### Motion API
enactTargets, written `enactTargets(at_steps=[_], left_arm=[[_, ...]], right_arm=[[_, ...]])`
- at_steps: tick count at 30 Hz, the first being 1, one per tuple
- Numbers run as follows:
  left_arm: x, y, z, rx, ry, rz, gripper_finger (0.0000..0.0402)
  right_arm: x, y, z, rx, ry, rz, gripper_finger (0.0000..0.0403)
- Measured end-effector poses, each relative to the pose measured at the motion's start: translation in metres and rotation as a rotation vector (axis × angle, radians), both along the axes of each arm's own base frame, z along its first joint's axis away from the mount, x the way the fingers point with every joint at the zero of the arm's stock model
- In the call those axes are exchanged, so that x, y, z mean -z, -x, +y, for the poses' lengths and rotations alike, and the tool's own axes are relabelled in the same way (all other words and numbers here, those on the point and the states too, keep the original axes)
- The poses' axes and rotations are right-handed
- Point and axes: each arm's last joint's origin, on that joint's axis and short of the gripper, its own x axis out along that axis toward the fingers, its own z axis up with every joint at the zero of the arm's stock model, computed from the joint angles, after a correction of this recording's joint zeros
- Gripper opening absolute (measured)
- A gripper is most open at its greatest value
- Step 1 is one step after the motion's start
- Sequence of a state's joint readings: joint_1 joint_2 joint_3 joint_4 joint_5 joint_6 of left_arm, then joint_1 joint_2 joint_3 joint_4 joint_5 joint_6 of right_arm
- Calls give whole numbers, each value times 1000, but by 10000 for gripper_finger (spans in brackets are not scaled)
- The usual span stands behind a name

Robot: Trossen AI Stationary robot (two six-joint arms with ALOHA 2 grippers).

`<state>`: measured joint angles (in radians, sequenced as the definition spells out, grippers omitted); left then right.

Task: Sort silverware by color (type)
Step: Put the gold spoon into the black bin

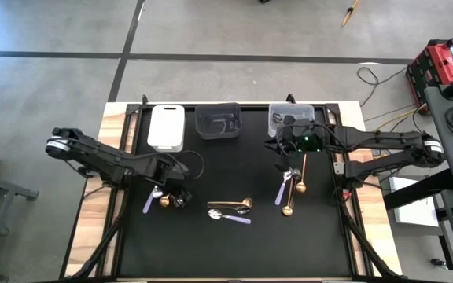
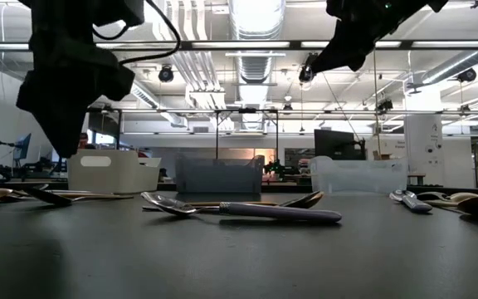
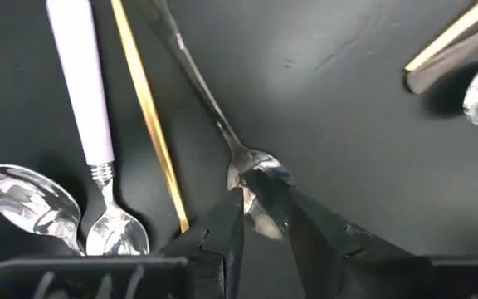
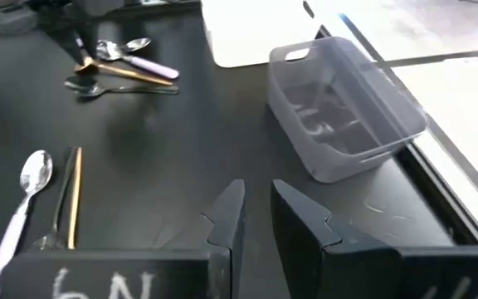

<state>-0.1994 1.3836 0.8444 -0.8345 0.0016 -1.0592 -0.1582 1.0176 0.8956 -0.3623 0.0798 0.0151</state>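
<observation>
Silverware lies in three groups on the black mat. In the left group a lilac-handled spoon (image 3: 81, 83), a gold utensil (image 3: 148, 116) and a dark silver spoon (image 3: 202, 91) lie side by side. My left gripper (image 1: 175, 196) points down over this group, a little above the mat in the low view (image 2: 66, 141). It is open by a narrow gap, its fingertips (image 3: 232, 208) on either side of the dark spoon's bowl (image 3: 256, 170). My right gripper (image 4: 256, 212) hangs higher, near the clear bin (image 1: 291, 118), open by a narrow gap with nothing in it.
The white bin (image 1: 166, 127), dark bin (image 1: 217, 122) and clear bin stand in a row along the far edge; the dark bin (image 4: 347, 108) holds some utensils. A middle group (image 1: 233, 209) and a right group (image 1: 291, 189) of spoons lie on the mat.
</observation>
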Motion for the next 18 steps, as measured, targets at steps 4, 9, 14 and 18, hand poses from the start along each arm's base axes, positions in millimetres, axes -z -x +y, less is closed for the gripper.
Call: enactTargets(at_steps=[4,9,14,18], left_arm=[[6,0,0,-1,3,52,79],[14,1,4,-30,-19,135,110],[24,-2,4,-26,-50,173,147],[32,-5,4,-20,-60,209,157]], right_arm=[[4,0,4,-14,-8,7,54],[14,-1,5,-22,-3,1,54],[17,-1,5,-36,22,8,54],[17,-1,5,-41,27,11,54]])
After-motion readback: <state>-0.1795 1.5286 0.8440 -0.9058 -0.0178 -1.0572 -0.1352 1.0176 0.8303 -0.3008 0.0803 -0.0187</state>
